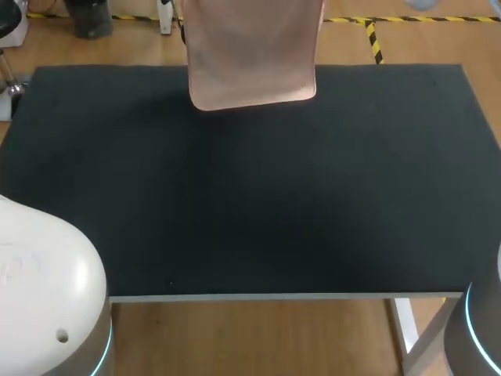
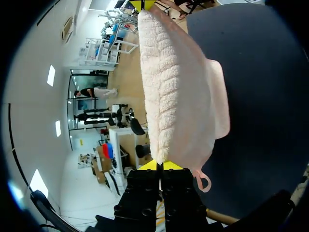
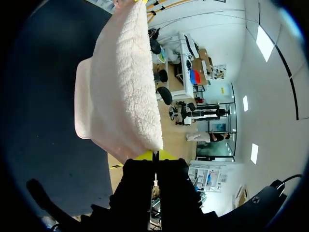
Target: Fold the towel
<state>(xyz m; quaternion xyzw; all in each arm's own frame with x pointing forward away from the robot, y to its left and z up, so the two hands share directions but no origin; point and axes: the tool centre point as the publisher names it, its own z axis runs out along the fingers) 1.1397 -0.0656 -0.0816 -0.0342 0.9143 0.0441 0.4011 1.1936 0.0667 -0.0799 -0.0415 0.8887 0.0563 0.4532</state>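
Observation:
A pale pink towel (image 1: 252, 56) hangs in the air over the far edge of the black table (image 1: 250, 188), its lower hem just above the tabletop. In the left wrist view my left gripper (image 2: 160, 166) is shut on one upper corner of the towel (image 2: 176, 92), which stretches away ahead of its fingers. In the right wrist view my right gripper (image 3: 153, 155) is shut on the other upper corner of the towel (image 3: 120, 87). Neither gripper shows in the head view; only the arm bases appear at the near corners.
The white base of my left arm (image 1: 47, 298) stands at the near left corner, the base of my right arm (image 1: 477, 329) at the near right. The table's front edge (image 1: 282, 297) runs across below the dark top.

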